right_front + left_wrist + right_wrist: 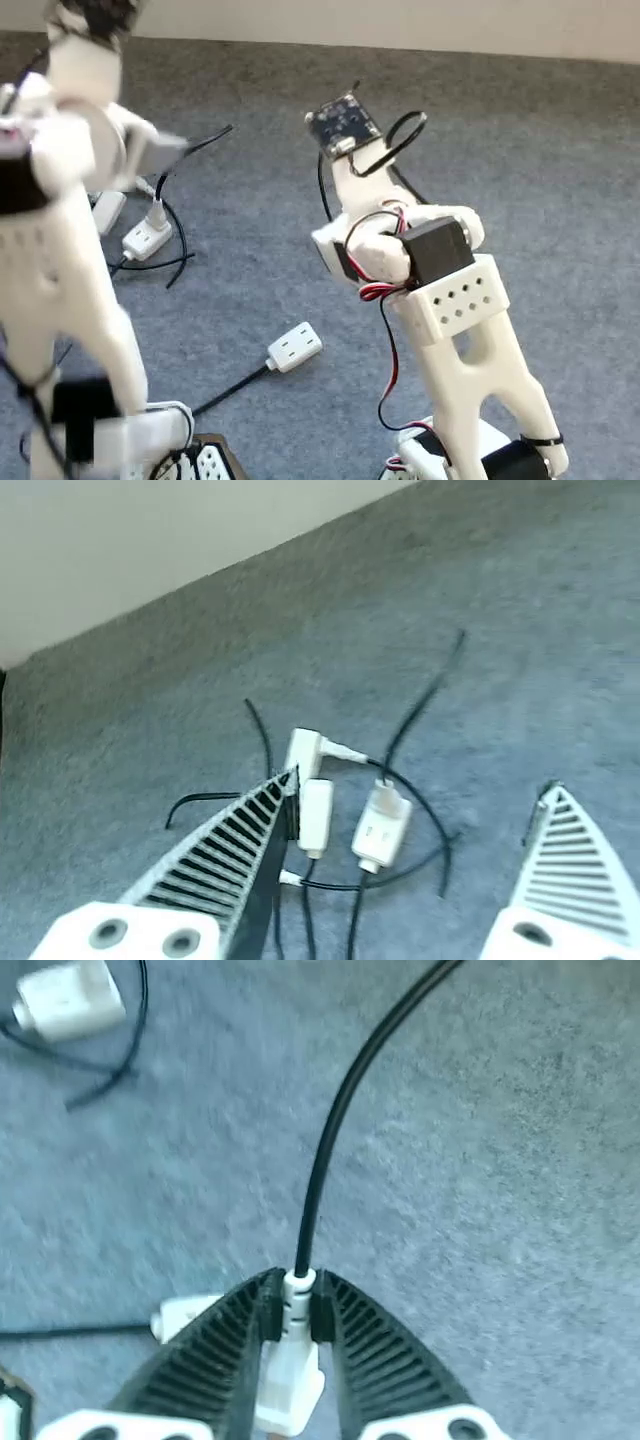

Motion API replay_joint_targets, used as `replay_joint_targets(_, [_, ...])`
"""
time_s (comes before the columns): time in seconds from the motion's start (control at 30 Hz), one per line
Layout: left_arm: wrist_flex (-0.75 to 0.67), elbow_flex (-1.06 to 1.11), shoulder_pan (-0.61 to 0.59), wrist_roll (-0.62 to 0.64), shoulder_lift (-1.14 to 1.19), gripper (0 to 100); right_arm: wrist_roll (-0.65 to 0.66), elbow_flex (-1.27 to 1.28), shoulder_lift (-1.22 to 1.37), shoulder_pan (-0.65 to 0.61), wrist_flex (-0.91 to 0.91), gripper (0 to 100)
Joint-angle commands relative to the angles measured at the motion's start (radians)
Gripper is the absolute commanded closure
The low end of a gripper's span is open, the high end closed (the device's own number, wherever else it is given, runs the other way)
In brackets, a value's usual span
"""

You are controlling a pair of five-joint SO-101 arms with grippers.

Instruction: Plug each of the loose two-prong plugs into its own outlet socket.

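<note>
My right gripper (297, 1285) is shut on a white two-prong plug (290, 1370), and its black cord (335, 1130) runs away over the carpet. A white outlet block (65, 1002) lies farther off. Another white piece (185, 1315) peeks out beside one finger. My left gripper (420, 785) hangs open above a cluster of white parts: a loose plug (305, 750), a slim outlet (316, 815) and an outlet (380, 825) with a plug seated in it. In the high view a free outlet socket (295, 347) lies mid-floor, and the plugged outlet (147, 236) lies at the left.
Grey carpet covers the floor, with a pale wall (150, 550) at its far edge. Black cords (175, 250) loop around the left cluster. The right arm (440, 290) stands at centre right and the left arm (60, 250) at the left edge. A power strip (205, 462) sits at the front.
</note>
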Motion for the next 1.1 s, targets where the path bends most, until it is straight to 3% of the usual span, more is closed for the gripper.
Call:
replay_joint_targets(0.0, [-0.026,0.303,0.082,0.012,-0.318,62,-0.041,0.013,-0.018,-0.018,-0.104,99.3])
replay_joint_targets(0.13, [-0.19,0.725,0.125,0.014,-0.73,54,-0.048,0.131,-0.047,-0.021,-0.308,99.3])
replay_joint_targets(0.27, [-0.381,1.194,0.13,0.015,-1.156,53,-0.115,0.364,-0.197,-0.044,-0.579,99.3])
replay_joint_targets(0.47, [-0.473,1.643,0.131,0.129,-1.575,53,-0.123,0.645,-0.387,-0.065,-0.776,99.3])
replay_joint_targets(0.73, [-0.562,1.773,0.28,0.23,-1.55,53,-0.153,0.702,-0.43,-0.191,-0.786,99.3])
replay_joint_targets(0.9, [-0.58,1.785,0.274,0.245,-1.55,53,-0.183,0.727,-0.437,-0.266,-0.786,99.3])
replay_joint_targets(1.07, [-0.7,1.894,0.251,0.247,-1.541,53,-0.186,0.725,-0.435,-0.343,-0.727,99.3])
